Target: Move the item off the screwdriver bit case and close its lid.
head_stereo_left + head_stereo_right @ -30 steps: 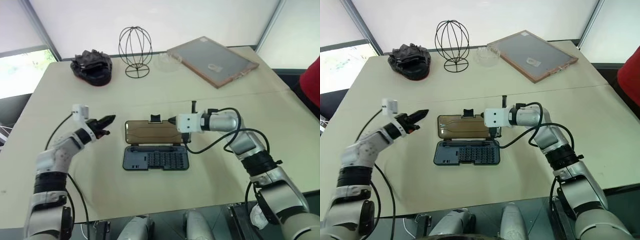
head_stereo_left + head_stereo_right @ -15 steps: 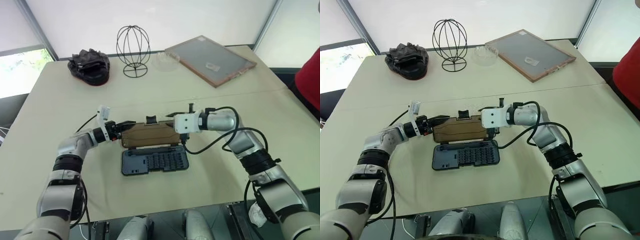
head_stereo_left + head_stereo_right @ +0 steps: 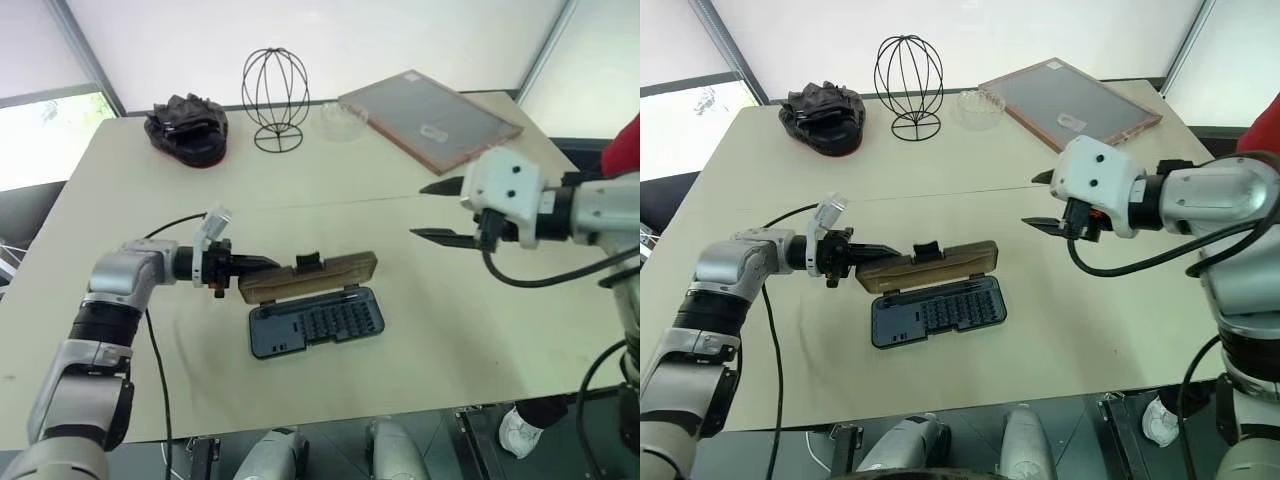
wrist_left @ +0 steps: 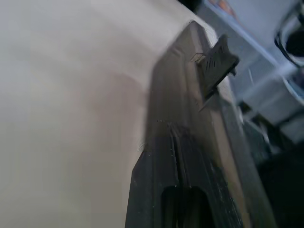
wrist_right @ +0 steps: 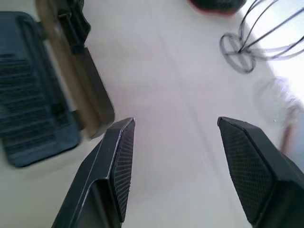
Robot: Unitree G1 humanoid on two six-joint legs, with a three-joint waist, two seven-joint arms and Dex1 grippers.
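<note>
Lid [image 3: 310, 277] now raised, bits [image 3: 330, 322] inside.

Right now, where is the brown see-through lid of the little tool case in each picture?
Left eye view: lid near the middle, tilted up above the bit tray.
Right eye view: lid left of centre.
Left wrist view: lid running up the middle.
Right wrist view: lid edge-on beside the tray.
Shared landmark: the black latch tab.

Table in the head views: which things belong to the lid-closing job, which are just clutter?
Job:
- screwdriver bit case, grey-blue tray open
- lid, raised partway, its end at the left tool
- right tool, open, lifted clear

Clutter:
- wire dome stand
- black bundle
- framed grey board
- clear dish
</note>
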